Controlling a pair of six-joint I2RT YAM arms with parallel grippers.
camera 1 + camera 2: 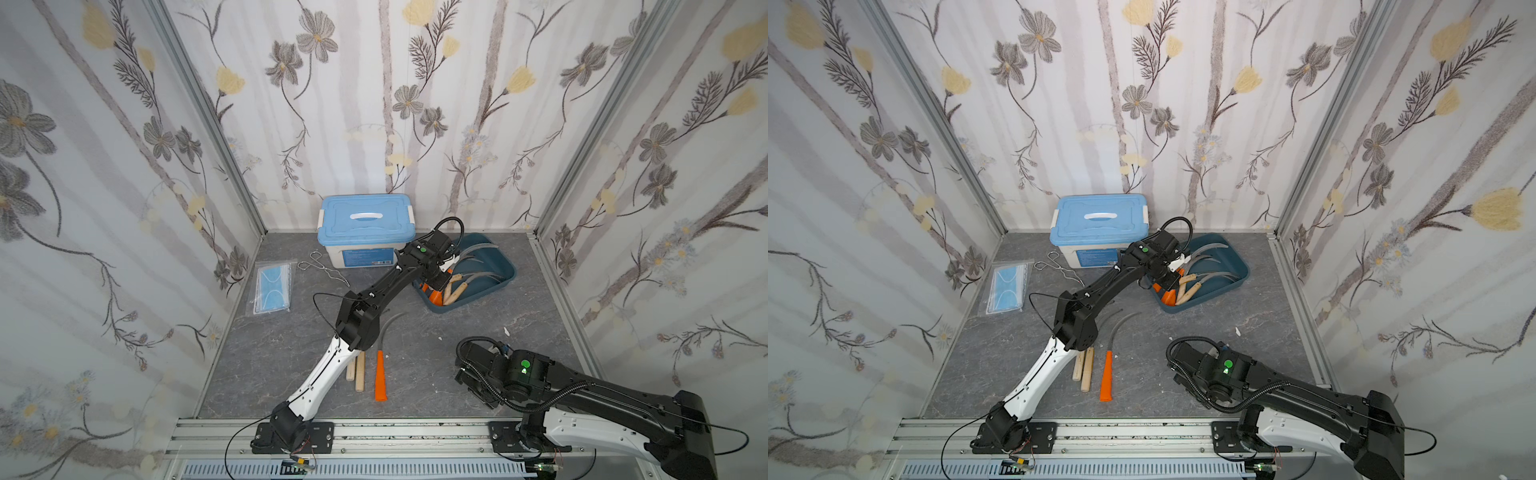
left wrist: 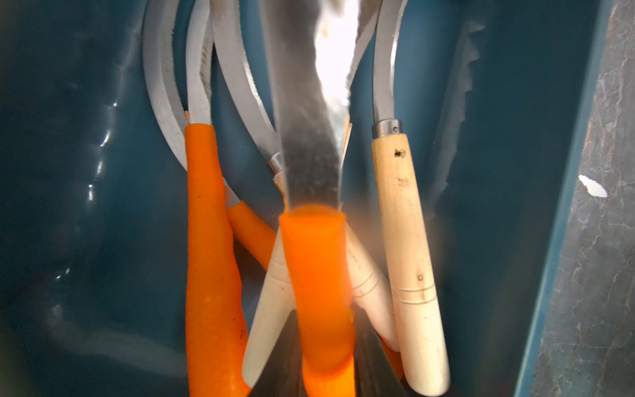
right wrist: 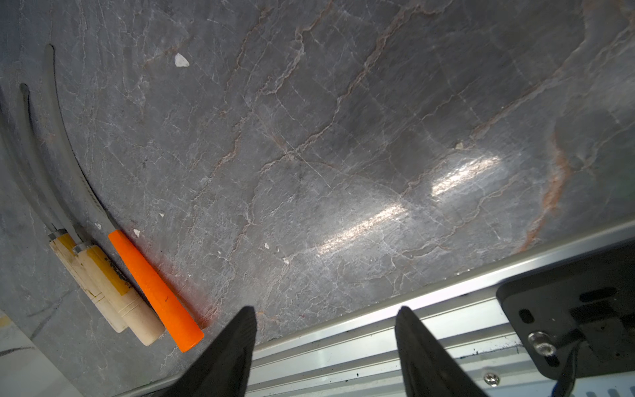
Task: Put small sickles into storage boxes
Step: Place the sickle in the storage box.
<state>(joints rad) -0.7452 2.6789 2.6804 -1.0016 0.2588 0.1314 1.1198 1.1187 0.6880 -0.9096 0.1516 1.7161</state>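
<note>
Small sickles (image 2: pixel 405 240) fill the teal tray (image 1: pixel 505 266); left tool (image 1: pixel 438 286) pinches an orange-handled sickle (image 2: pixel 318 282), right tool (image 3: pixel 325 311) spread.

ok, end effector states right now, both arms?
left end effector: shut on an orange-handled sickle, over the teal tray.
right end effector: open, holding nothing.

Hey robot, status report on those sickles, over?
Left fingers shut on orange-handled sickle, over teal tray. Right fingers open, empty. Three sickles on table. Nothing blocking.
</note>
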